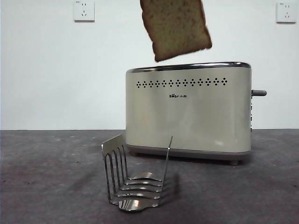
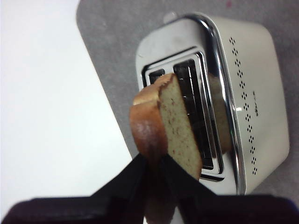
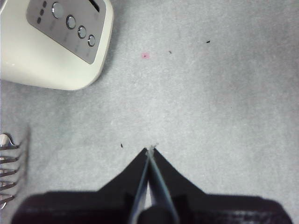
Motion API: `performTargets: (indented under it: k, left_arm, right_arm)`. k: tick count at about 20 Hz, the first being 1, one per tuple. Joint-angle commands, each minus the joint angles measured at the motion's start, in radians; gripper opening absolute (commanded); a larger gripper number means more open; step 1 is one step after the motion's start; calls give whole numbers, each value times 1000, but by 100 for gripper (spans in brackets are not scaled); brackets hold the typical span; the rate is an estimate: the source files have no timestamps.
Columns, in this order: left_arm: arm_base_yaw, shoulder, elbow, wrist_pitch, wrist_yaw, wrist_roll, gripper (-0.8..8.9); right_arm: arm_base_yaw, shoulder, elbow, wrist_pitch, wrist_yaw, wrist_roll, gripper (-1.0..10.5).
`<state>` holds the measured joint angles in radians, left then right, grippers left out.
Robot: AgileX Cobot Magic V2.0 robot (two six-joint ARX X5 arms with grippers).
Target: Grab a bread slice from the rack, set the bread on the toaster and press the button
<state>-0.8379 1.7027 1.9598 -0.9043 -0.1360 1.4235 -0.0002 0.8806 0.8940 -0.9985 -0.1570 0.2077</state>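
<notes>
The slice of bread [image 1: 175, 28] hangs tilted in the air just above the cream toaster [image 1: 189, 112], over its left half. My left gripper [image 2: 154, 161] is shut on the bread [image 2: 175, 126] by its crust, and the toaster's two slots [image 2: 194, 107] lie right below it. The dark button [image 1: 259, 93] sticks out of the toaster's right narrow side. The steel rack [image 1: 133, 179] stands empty in front of the toaster. My right gripper [image 3: 150, 151] is shut on nothing above bare table, apart from the toaster's control panel [image 3: 70, 23].
Grey table mat [image 1: 46, 177] spreads around the toaster and rack. A white wall with two sockets [image 1: 84, 10] stands behind. The rack's wire ends [image 3: 7, 168] show at the edge of the right wrist view.
</notes>
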Motion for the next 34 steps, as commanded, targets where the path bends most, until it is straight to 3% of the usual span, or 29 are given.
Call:
performTargets:
  k: [1, 14, 26, 34]
  left_arm:
    - [10, 16, 0, 6, 34, 33, -11]
    - [43, 89, 0, -20, 69, 34, -11]
    - [47, 227, 0, 98, 65, 54, -10]
    - [48, 269, 0, 129, 92, 12, -9]
  right_arm:
    - [0, 1, 3, 3, 2, -11, 6]
    - [0, 1, 3, 3, 34, -10, 6]
    - [0, 1, 3, 4, 35, -10, 6]
    - [0, 1, 3, 13, 54, -11, 6]
